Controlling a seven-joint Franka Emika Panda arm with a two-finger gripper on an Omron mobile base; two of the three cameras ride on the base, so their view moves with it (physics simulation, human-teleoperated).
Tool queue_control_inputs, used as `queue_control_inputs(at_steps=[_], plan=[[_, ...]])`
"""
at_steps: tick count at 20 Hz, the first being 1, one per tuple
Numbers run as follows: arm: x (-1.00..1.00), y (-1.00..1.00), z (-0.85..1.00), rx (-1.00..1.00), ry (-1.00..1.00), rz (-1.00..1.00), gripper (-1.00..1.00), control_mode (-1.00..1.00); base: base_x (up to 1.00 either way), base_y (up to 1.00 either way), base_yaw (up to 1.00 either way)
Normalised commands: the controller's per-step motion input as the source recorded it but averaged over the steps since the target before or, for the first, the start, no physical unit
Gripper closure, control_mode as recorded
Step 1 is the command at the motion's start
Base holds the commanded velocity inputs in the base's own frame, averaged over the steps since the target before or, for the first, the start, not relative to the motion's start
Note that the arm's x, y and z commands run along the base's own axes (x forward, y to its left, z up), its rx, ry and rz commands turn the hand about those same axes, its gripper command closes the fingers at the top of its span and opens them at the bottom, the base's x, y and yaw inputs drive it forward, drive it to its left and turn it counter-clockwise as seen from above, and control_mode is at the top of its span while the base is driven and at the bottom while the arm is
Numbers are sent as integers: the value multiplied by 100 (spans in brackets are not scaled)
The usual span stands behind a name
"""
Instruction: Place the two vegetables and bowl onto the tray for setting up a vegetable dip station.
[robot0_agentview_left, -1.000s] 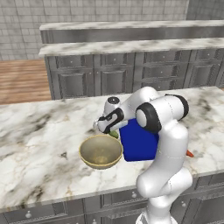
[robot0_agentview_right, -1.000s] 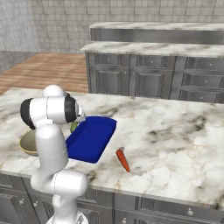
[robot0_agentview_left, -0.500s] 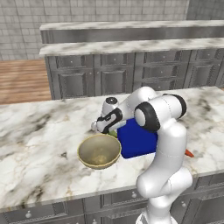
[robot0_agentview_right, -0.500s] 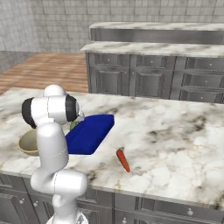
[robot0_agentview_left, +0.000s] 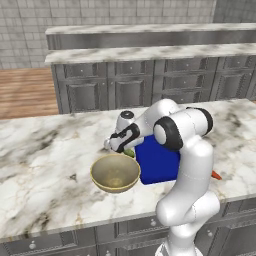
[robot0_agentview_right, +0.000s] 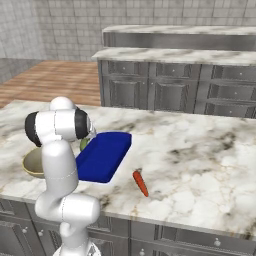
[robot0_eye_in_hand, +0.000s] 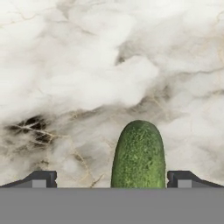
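Observation:
The stubby green cucumber (robot0_eye_in_hand: 139, 158) lies on the marble counter between my open gripper (robot0_eye_in_hand: 112, 179) fingertips, nearer the right one and touching neither. From the left base view the gripper (robot0_agentview_left: 111, 147) hangs low over the cucumber (robot0_agentview_left: 129, 152), just behind the yellowish-tan bowl (robot0_agentview_left: 115, 173) and left of the deep blue tray (robot0_agentview_left: 158, 161). The orange carrot (robot0_agentview_right: 140, 183) lies on the counter right of the tray (robot0_agentview_right: 103, 156). My arm partly hides the bowl (robot0_agentview_right: 31, 163) and the cucumber (robot0_agentview_right: 84, 144) in the right base view.
The marble counter's front edge (robot0_agentview_left: 100, 220) runs close below the bowl. Grey cabinets with a second counter (robot0_agentview_left: 150, 52) stand across the aisle behind. Open marble spreads right of the carrot (robot0_agentview_left: 216, 175).
The hand has shifted a little to the left. The jaws have stayed open, and the bowl and tray have shifted slightly, but the carrot has not moved.

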Motion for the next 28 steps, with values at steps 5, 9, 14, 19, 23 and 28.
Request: queue_control_inputs(at_steps=[5,9,14,19,23,28], plan=[[0,0,-19,0,0,1,-100,-100,0,0,0],[0,0,-19,0,0,2,-100,-100,0,0,0],[0,0,-5,0,0,1,100,-100,0,0,0],[0,0,0,0,0,0,100,-100,0,0,0],[0,0,0,0,0,0,100,-100,0,0,0],[0,-11,31,0,0,0,100,-100,0,0,0]])
